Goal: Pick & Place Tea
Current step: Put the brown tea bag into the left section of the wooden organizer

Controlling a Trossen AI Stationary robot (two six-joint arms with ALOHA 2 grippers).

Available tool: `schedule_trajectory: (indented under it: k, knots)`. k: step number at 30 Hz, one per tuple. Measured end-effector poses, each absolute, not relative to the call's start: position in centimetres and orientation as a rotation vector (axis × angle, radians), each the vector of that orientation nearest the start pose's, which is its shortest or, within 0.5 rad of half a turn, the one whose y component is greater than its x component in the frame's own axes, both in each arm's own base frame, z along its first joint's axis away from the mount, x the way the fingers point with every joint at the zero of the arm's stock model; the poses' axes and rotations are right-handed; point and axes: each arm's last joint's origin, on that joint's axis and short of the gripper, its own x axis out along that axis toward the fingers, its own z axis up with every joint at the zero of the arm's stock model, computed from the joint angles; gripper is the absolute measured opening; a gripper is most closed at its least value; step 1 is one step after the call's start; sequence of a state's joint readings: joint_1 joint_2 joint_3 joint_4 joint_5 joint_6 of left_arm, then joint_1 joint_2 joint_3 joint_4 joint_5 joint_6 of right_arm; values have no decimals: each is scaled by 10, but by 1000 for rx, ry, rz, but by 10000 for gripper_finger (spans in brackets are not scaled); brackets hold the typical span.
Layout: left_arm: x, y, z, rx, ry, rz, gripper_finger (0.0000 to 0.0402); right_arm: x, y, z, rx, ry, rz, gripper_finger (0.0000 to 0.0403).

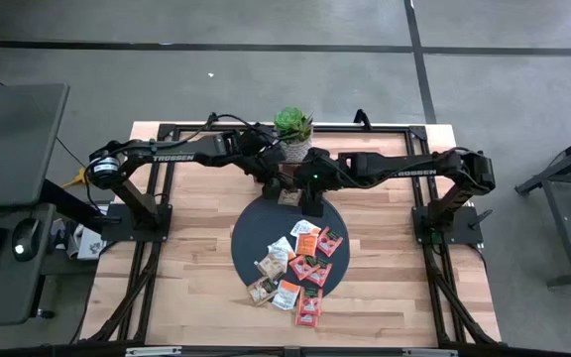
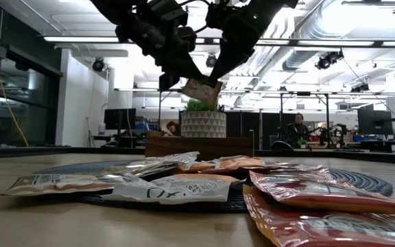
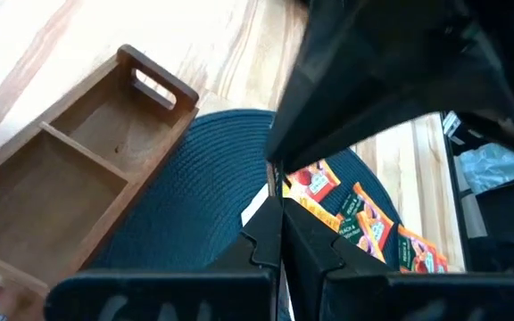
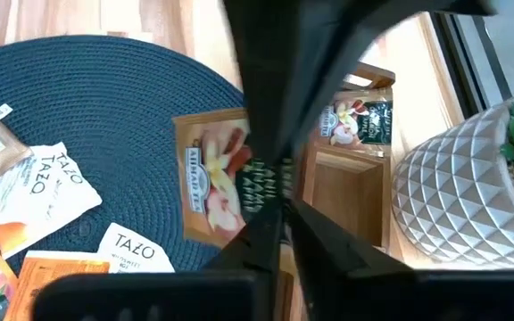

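Note:
One tan-brown tea sachet [image 4: 211, 174] hangs in the air over the wooden compartment tray [image 3: 87, 152], also visible in the low view [image 2: 201, 89]. My left gripper [image 3: 279, 214] and my right gripper [image 4: 281, 214] meet at it, the left shut on it, the right just opening. Another sachet [image 4: 360, 120] lies in a tray compartment. Several orange-red, tan and white sachets [image 1: 300, 263] lie flat on the dark round mat [image 1: 256, 223] and just off its near edge. My left gripper pinches the sachet's edge [image 3: 273, 183] between its two fingers, slanting down from the table's left. The sachet shows edge-on in its wrist view and hangs clear above the tray. My right gripper has the same sachet at its side [image 4: 259, 183], fingertips [image 4: 266, 227] against it, slanting down from the table's right. The left gripper's fingers cross in front, so the exact place of contact is partly hidden.
A white faceted pot [image 4: 471, 178] with a green plant stands just beyond the tray at the table's far edge. Bare wooden table top [image 1: 196, 248] lies to the left and right of the mat.

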State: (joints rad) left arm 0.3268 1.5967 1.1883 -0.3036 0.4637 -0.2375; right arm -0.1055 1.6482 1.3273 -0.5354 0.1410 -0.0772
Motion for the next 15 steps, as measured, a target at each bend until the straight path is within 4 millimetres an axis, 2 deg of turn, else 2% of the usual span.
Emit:
schedule_trajectory:
  k: [7,11,15]
  knots:
    - [332,100,264,-488,671,-27,0,345,-41,286,-43,834,-237,127]
    - [330,102,260,-440,709,58,0,328,-42,299,-57,855,-319,176]
    - [324,106,255,-338,785,159,0,309,-45,310,-38,890,-373,208]
